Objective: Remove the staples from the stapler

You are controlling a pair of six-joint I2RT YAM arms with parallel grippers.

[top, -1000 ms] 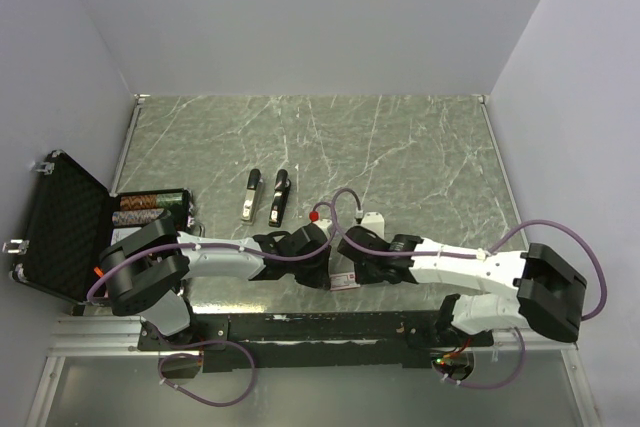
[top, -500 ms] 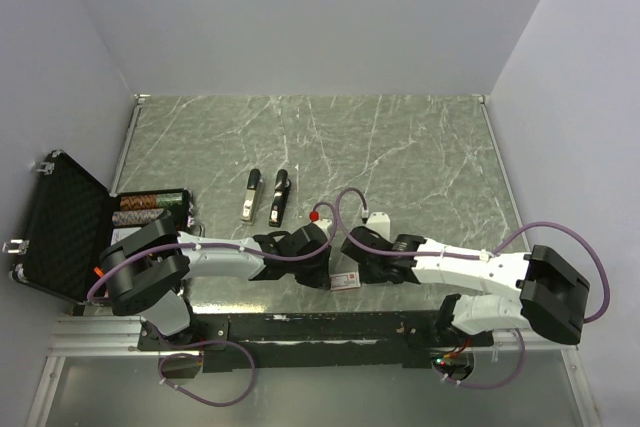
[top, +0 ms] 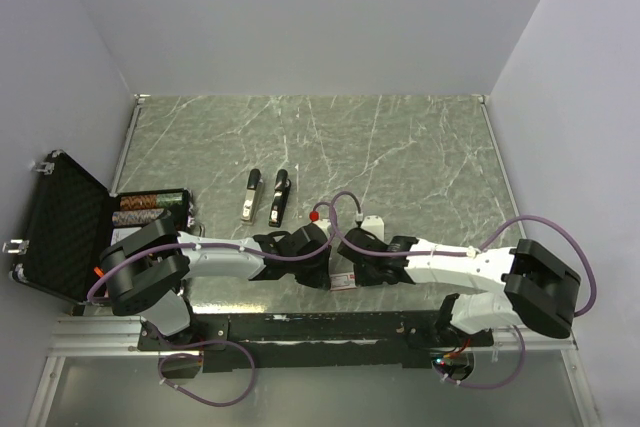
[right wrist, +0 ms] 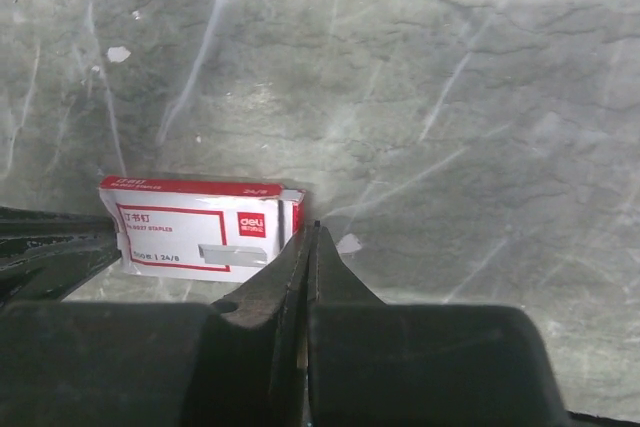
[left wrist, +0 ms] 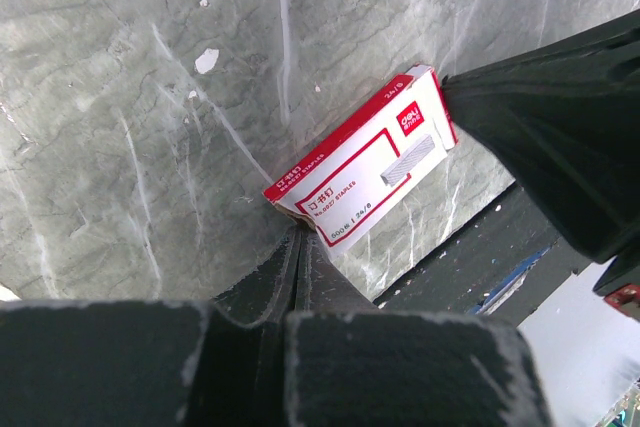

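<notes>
A small red-and-white cardboard staple box (left wrist: 365,167) lies flat on the table near the front edge; it also shows in the right wrist view (right wrist: 195,227) and the top view (top: 346,277). My left gripper (left wrist: 298,235) is shut, its tips touching one end of the box. My right gripper (right wrist: 314,229) is shut, its tips beside the opposite end. No loose staple strips show. Two black-and-silver stapler pieces (top: 251,195) (top: 280,195) lie side by side farther back, away from both grippers.
An open black case (top: 60,237) with rolls inside (top: 148,205) stands at the left edge. The dark front rail (left wrist: 480,257) runs just beside the box. Grey walls close in the marbled table (top: 400,157).
My right gripper has moved down slightly and closed beside the box. The left arm and the stapler pieces have not moved.
</notes>
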